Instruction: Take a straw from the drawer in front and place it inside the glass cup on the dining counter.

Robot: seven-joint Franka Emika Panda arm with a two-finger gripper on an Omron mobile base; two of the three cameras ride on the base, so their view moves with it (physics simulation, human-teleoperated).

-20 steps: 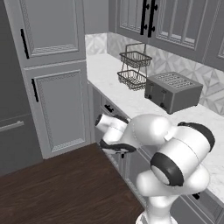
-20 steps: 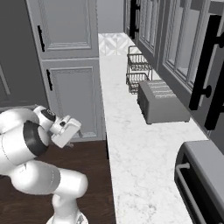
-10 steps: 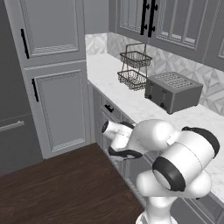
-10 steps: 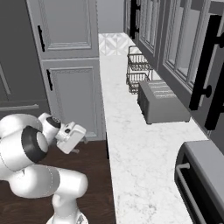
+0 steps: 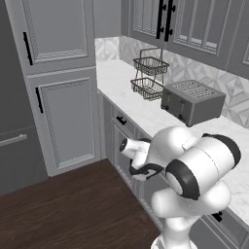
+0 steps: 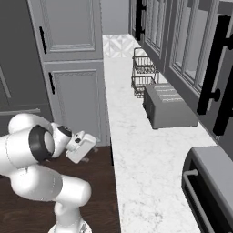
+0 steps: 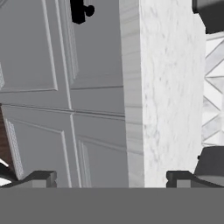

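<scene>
Drawer: the drawer (image 7: 98, 57) sits shut in the cabinet run directly ahead of the gripper, its framed grey front flush with the panels around it.
Drawer axis: in the hand view the front's long side runs up the picture, since that view is rolled; in the left base view the same drawer (image 5: 122, 120) lies level under the marble worktop, long side along the counter edge.
Handle: a short black bar handle (image 7: 80, 10) shows at the top edge of the hand view, beyond the gripper and toward its left finger side.
Gripper: the gripper (image 7: 111, 177) faces the cabinet fronts with its two dark tips set wide apart and nothing between them; it touches nothing.
Gripper in base views: the hand (image 5: 131, 148) hangs low, just off the cabinet face below the worktop edge; from the right it (image 6: 82, 146) sits beside the counter's front edge.
Worktop: the marble worktop (image 7: 168, 87) runs as a pale band on the gripper's right finger side, with patterned tiles beyond it.
On the worktop: a grey toaster (image 5: 192, 101) and a two-tier wire basket (image 5: 150, 74) stand above and past the hand.
</scene>
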